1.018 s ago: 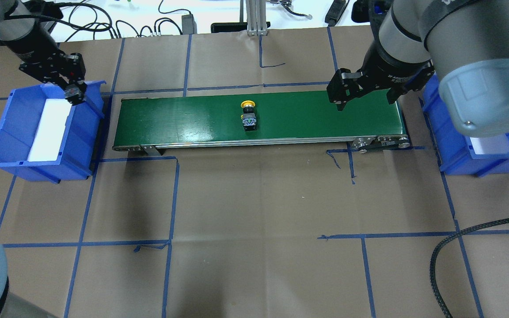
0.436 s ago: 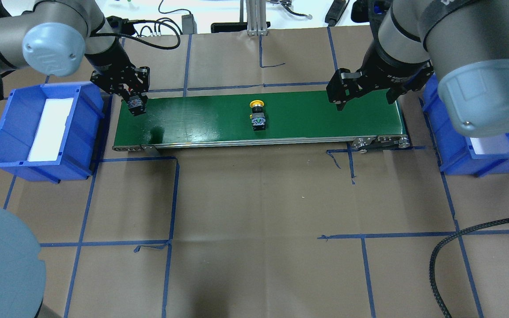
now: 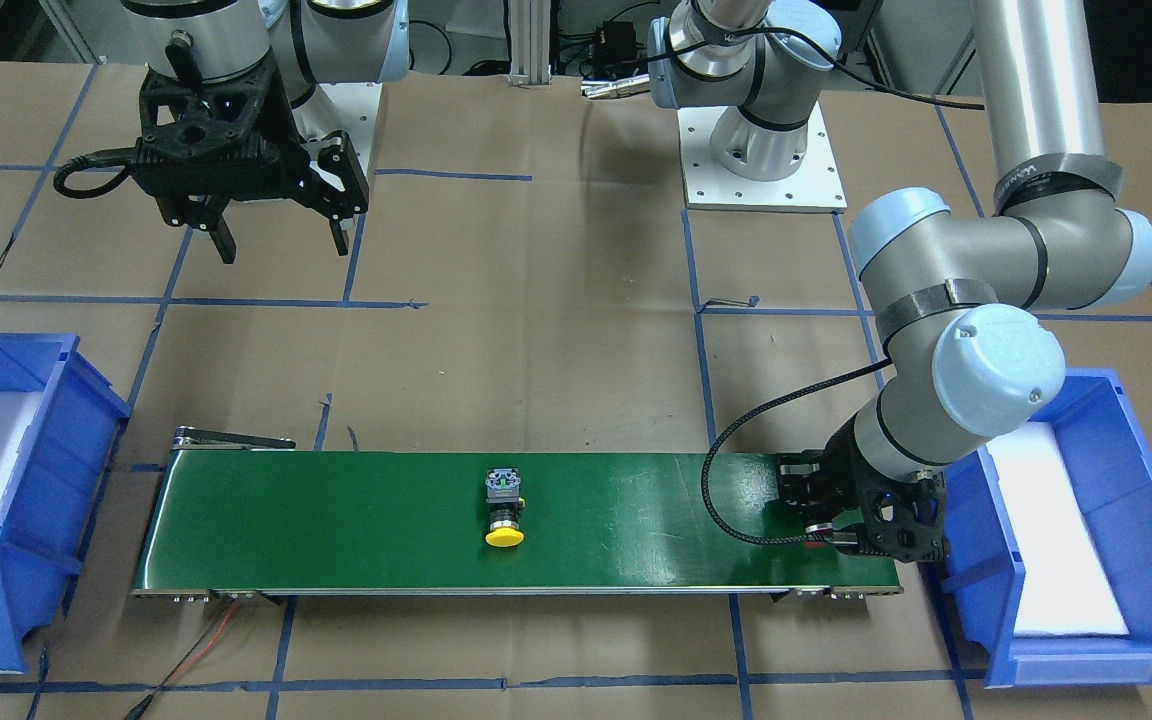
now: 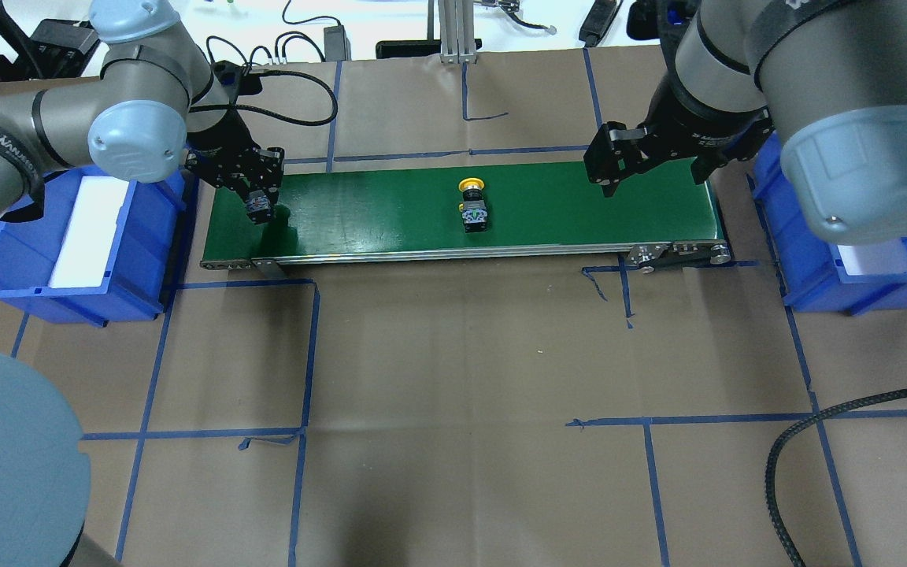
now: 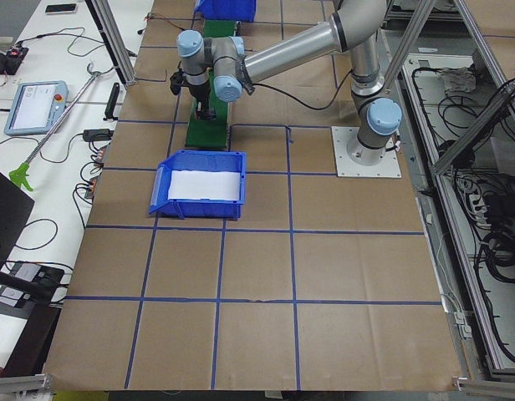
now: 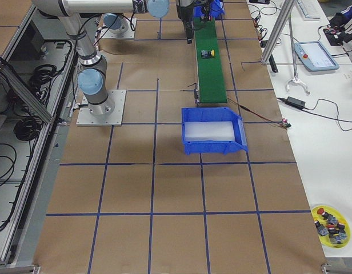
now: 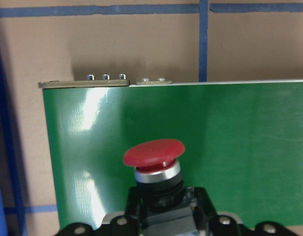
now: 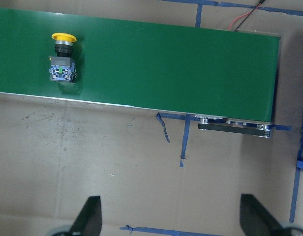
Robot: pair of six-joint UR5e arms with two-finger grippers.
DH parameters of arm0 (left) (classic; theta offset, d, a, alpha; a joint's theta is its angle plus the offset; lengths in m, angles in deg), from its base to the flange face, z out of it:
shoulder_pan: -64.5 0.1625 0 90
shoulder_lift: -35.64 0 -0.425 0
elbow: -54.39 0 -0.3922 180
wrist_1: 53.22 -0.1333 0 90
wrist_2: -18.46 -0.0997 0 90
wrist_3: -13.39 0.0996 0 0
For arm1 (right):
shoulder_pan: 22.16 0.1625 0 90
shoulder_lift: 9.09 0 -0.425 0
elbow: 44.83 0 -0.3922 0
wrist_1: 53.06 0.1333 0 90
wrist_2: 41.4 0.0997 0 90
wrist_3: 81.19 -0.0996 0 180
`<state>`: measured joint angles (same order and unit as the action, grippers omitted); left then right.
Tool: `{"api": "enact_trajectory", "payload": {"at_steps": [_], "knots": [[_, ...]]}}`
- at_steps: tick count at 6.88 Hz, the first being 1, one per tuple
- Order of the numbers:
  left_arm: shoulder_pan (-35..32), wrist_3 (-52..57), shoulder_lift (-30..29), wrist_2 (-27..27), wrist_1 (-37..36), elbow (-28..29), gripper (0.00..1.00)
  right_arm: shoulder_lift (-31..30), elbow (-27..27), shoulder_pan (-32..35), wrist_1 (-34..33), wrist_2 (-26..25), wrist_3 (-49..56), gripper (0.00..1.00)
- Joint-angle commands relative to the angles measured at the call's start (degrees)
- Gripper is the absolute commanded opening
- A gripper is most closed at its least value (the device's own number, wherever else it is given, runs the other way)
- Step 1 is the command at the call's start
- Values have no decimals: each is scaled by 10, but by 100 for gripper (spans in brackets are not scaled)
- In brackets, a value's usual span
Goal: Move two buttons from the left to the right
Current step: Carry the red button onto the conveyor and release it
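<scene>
A robotics lab workcell: two grey industrial arms [image 3: 986, 250] stand on bolted base plates [image 3: 761, 170] at twelve o'clock in the front-facing view. A paper-covered table [image 4: 453, 354] is gridded with blue tape. A small green conveyor belt [image 4: 375, 213] runs between blue parts bins [image 3: 1076, 660] at three and nine o'clock. There is an aluminium extrusion post [image 3: 528, 40], and a teach pendant [image 5: 32, 107] lies on the side bench (a braided cable [image 4: 771, 476] trails over the paper).

light: bright, even, from overhead | glare: white streaks on glossy green conveyor belt [image 7: 230, 147] | shadows: soft dark patches on brown paper-covered table [image 4: 453, 354] | focus: mostly sharp
</scene>
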<state>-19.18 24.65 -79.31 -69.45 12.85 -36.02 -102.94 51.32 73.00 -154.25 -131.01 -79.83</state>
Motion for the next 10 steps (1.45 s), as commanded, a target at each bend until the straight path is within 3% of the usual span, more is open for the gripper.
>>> {"api": "enact_trajectory", "payload": {"at_steps": [1,2,3,4,5,7,10], "knots": [[2,13,-9,-2,-9,-5,10,10,1,0,0,0,-3,100],[2,12,-8,-6,-9,-5,13,28,0,-1,0,1,-3,100],[2,12,-8,-5,-9,-5,40,36,0,0,1,1,-3,100],[2,8,-9,-4,-11,-5,95,36,-1,0,0,2,-3,100],[2,7,-8,-4,-11,-1,100,36,-1,0,0,5,-3,100],[8,8,6,-7,1,29,100,39,-1,0,-1,5,-4,100],[6,3,65,-8,174,101,100,55,0,0,-38,6,-3,100]]}}
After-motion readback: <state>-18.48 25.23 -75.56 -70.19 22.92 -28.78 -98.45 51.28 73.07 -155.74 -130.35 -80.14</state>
